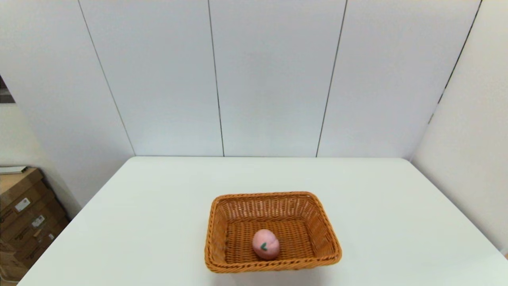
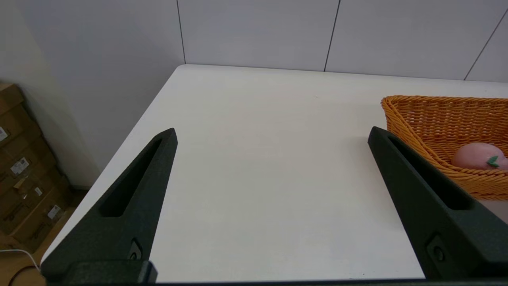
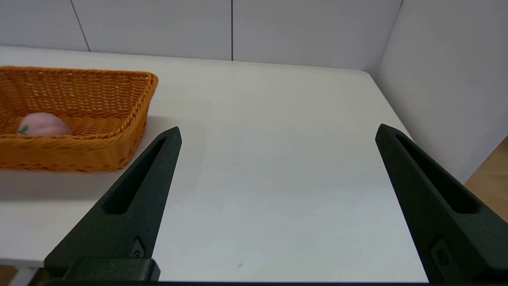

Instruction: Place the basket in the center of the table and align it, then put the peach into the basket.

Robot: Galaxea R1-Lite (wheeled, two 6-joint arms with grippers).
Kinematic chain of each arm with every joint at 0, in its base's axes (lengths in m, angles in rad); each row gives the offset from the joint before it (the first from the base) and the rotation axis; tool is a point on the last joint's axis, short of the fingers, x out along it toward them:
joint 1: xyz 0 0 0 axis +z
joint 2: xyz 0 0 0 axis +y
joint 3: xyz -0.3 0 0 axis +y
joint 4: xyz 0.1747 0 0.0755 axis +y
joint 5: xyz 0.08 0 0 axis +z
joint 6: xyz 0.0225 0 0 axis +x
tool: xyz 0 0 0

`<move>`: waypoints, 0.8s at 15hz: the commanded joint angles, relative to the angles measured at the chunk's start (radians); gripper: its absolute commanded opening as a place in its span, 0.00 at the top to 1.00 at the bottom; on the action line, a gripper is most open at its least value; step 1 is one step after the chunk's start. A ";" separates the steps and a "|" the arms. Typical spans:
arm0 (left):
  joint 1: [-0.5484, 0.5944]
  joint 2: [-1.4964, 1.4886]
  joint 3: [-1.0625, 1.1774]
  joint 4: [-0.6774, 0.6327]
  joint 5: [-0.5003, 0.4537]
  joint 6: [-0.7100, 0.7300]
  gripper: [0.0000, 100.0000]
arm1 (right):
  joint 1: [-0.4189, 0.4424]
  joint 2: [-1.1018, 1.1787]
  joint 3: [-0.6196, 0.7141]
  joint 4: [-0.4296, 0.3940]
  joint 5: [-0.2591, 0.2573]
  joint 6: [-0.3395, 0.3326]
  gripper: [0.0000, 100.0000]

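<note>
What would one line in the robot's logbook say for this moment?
peach: inside basket | basket: on table, near front edge | left gripper: open, empty | right gripper: open, empty

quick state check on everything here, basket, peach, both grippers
basket: upright on the table, roughly centred, near the front edge
peach: lying inside the basket, near its front wall
left gripper: jaws wide open, empty, above bare table beside the basket
right gripper: jaws wide open, empty, on the basket's other side
</note>
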 commanded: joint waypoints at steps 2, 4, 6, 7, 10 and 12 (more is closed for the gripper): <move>0.000 -0.001 0.000 -0.001 0.001 -0.002 0.00 | 0.000 0.000 0.000 -0.002 -0.007 0.035 0.00; 0.000 -0.001 0.000 -0.001 0.001 -0.002 0.00 | 0.000 0.000 0.000 -0.002 -0.007 0.035 0.00; 0.000 -0.001 0.000 -0.001 0.001 -0.002 0.00 | 0.000 0.000 0.000 -0.002 -0.007 0.036 0.00; 0.000 -0.001 0.000 -0.001 0.001 0.000 0.00 | 0.000 0.000 0.000 -0.002 -0.007 0.036 0.00; 0.000 -0.001 0.000 -0.001 0.001 0.000 0.00 | 0.000 0.000 0.002 -0.002 -0.009 0.036 0.00; 0.000 -0.001 0.000 -0.001 0.001 0.000 0.00 | 0.000 0.000 0.002 -0.001 -0.009 0.036 0.00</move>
